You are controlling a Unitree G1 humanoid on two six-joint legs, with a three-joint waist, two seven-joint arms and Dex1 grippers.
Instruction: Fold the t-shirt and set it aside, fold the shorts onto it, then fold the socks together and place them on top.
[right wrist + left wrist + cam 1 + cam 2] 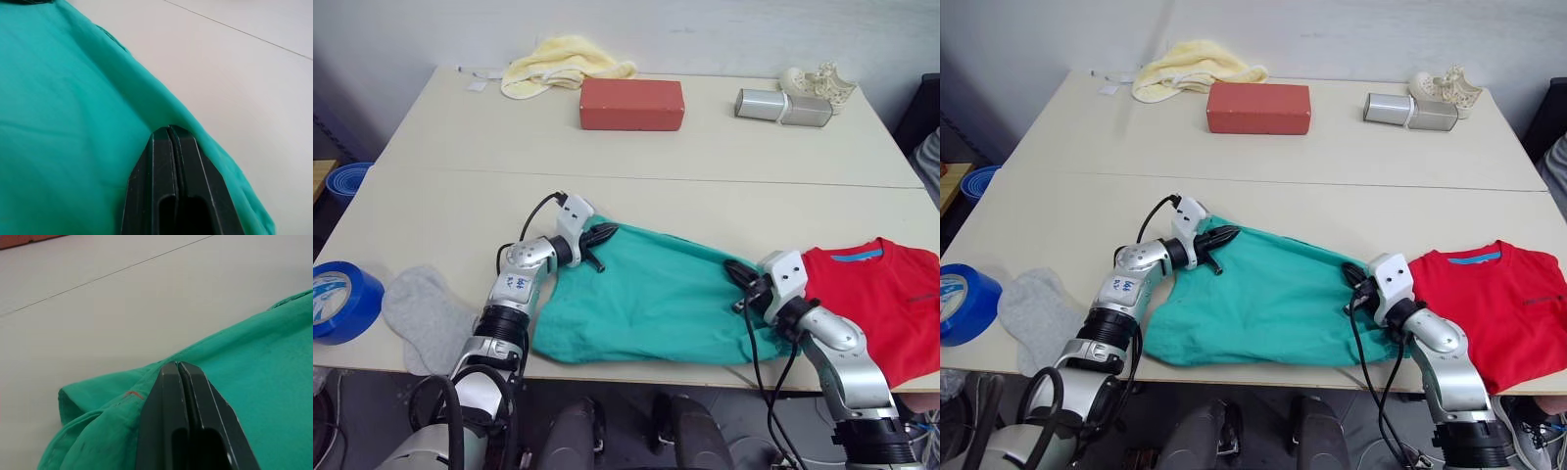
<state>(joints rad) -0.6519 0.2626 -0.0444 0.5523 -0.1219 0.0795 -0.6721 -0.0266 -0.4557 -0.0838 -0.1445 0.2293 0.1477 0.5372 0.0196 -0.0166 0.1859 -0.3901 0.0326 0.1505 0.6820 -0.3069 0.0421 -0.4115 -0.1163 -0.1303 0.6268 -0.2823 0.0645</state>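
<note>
clearly the shorts step is in hand; the shorts (651, 299) lie spread across the near middle of the table (724, 157), and each arm has a far corner of them; the left gripper (603, 235) has its two black fingers pressed together on the far left corner of the teal cloth, and the left wrist view shows the fabric bunched around the closed tips; the right gripper (740, 271) is likewise closed on the far right edge, the cloth caught between its fingers in the right wrist view; the t-shirt (881, 299) lies flat at the near right, just beside the shorts and touching or slightly under their right edge, so it looks already set aside, though how neatly it is folded is hard to judge; the socks (426, 318) wait at the near left, well apart from the shorts, untouched.

next, i judge, both arms must let go of the pinched far edge, leaving the shorts in place on the table.

the table is pale, with a seam running left to right; at its far side lie a pale yellow towel (563, 64), a red rectangular box (631, 104) and a silver case (783, 107); a blue tape roll (340, 300) sits at the near left edge; a light wall stands behind.
</note>
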